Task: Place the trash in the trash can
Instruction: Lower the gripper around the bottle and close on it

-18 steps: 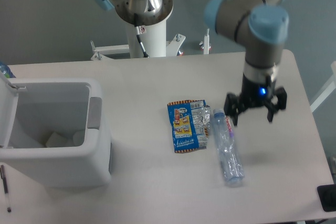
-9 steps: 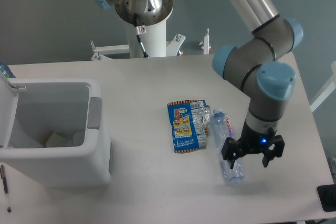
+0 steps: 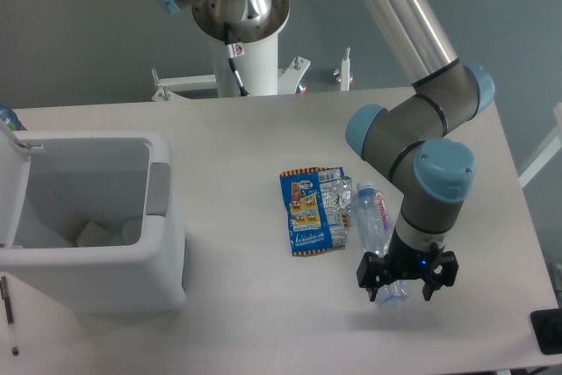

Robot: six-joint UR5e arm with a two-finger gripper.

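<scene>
A crushed clear plastic bottle (image 3: 372, 219) with a white-and-red label lies on the table right of centre, its cap pointing away. My gripper (image 3: 399, 282) stands open over the bottle's near end, one finger on each side, that end showing between them. A crumpled blue-and-silver snack wrapper (image 3: 313, 210) with orange edges lies flat just left of the bottle. The white trash can (image 3: 161, 270) with a grey side panel sits at the left, lid swung open, some white scraps inside.
The arm's white base column (image 3: 240, 41) stands behind the table's far edge. A black pen (image 3: 9, 314) lies near the front left corner. A dark object (image 3: 548, 331) sits at the front right edge.
The gripper has travelled toward the front of the table and lowered, from beside the bottle's cap to straddling its near end. Bottle and wrapper have stayed put.
</scene>
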